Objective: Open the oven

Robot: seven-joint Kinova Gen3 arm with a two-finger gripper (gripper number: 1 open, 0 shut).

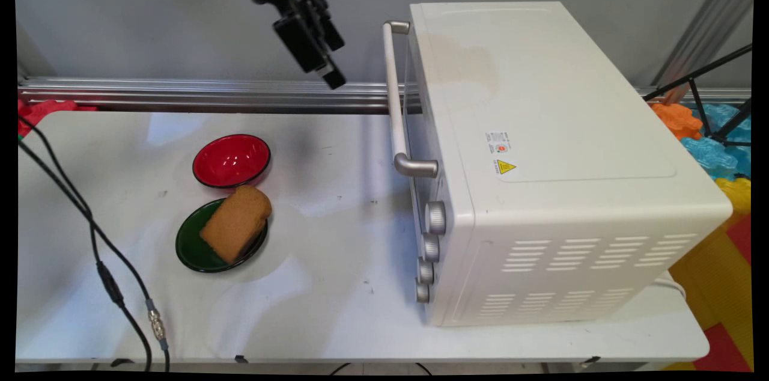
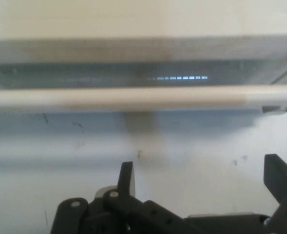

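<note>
White table [image 1: 336,285] is stretching out under a grey wall, with a metal rail running along its far edge, and up at twelve o'clock the gripper [image 1: 327,71] is hanging in the air, holding nothing. Fingers [image 2: 127,176] are standing well apart in the hand view, one at the bottom centre, the other at the right edge. Off at the gripper's three o'clock in the main view, the oven [image 1: 541,158] is sitting on the right side of the table, door facing left and looking shut, and its handle [image 1: 396,98] is the nearest thing to the gripper, near but not touching. That handle is running away from us, toward the wall; in the hand view it is lying straight across the picture above the fingers. Down at seven o'clock from the gripper, well apart, bread [image 1: 235,223] is resting on a green dish [image 1: 191,247], with a red bowl [image 1: 231,160] just behind it. Black cables [image 1: 90,231] are dangling at the left. Both handle ends are getting cut off or blurred in the hand view, and the arm itself is out of frame.
</note>
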